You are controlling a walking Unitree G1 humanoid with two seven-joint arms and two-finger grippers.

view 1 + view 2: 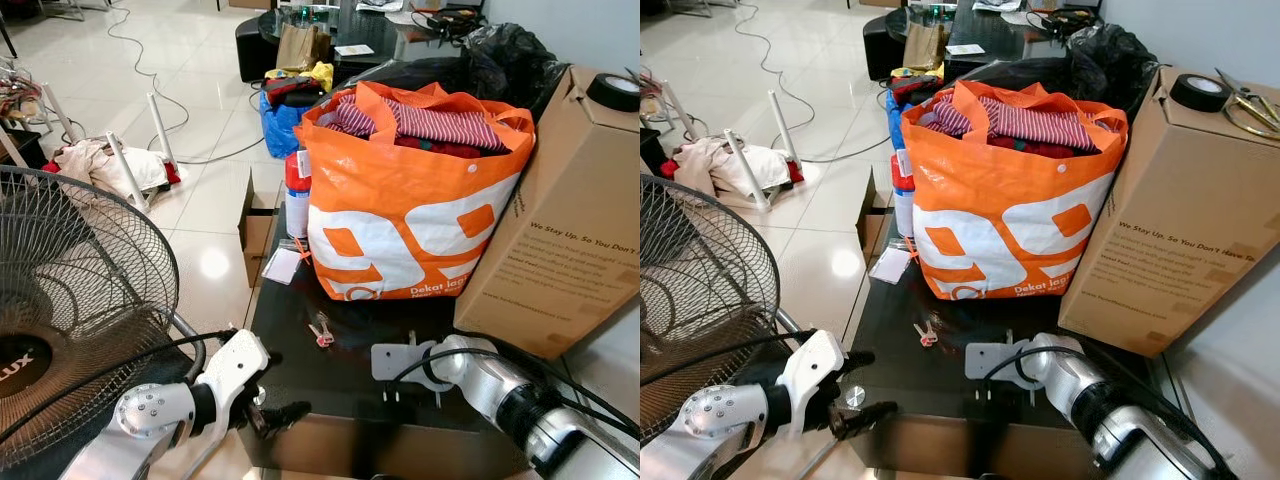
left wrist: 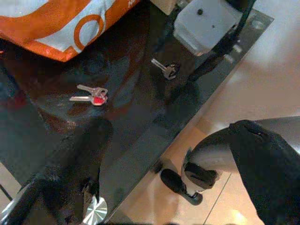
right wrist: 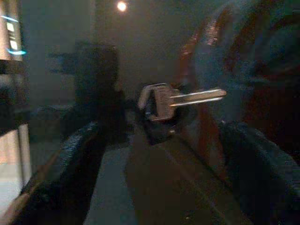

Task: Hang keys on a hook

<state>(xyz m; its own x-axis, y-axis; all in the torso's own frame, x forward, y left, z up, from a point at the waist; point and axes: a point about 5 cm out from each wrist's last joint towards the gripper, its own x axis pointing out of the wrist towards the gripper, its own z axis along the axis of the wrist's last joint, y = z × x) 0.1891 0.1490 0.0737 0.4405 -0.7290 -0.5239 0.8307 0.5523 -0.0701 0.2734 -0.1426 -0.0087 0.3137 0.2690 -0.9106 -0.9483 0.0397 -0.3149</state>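
**Keys lying on the dark table, both grippers low at its near edge**

While the fan [image 1: 70,300] is crowding the near left, the left gripper [image 1: 855,385] is hovering at the table's [image 1: 340,375] front edge with its black fingers spread apart. Its wrist view is looking down on the glossy top, where a small bunch of keys [image 2: 90,95] with a red tag is lying flat, and a single key [image 2: 164,69] is resting further along near the right arm's white wrist block. The right gripper [image 1: 398,392] is reaching in from the right, pointing down at the tabletop; its wrist view is showing the single key [image 3: 180,101] between its two parted fingers, untouched by either. From the head, the bunch is sitting just before the orange bag [image 1: 410,200], which is standing stuffed with striped clothes. A cardboard box [image 1: 560,230] is leaning beside it on the right. Beyond, cables are trailing over the tiled floor [image 1: 200,90].
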